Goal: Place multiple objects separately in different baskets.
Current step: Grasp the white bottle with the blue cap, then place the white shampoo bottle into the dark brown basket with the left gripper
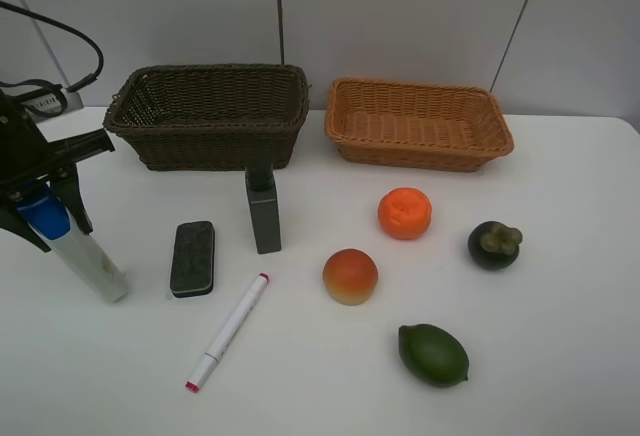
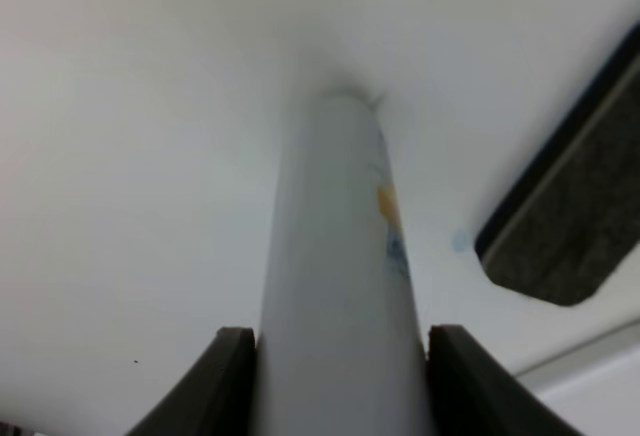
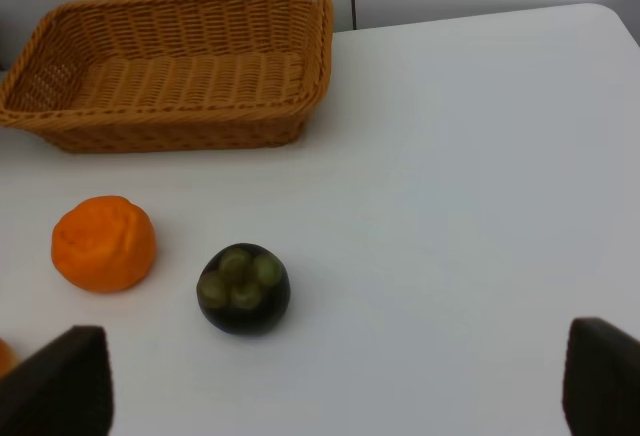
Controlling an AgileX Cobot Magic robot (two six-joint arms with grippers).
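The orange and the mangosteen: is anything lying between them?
No, only bare white table between the orange and the mangosteen, as the exterior high and right wrist views both show.

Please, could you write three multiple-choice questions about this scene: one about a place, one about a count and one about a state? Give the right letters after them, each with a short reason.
1. Where does the dark pump bottle stand?
A) on the table, just in front of the dark brown basket
B) inside that basket
C) at the table's right edge

2. How many fruits lie on the table?
A) two
B) four
C) six

3. What state is the left gripper in?
A) open and empty
B) out of view
C) shut on the white bottle

Answers:
1 A: it stands upright before the basket's front wall.
2 B: orange, peach, mangosteen, lime.
3 C: the left wrist view shows both fingers against the bottle's sides.
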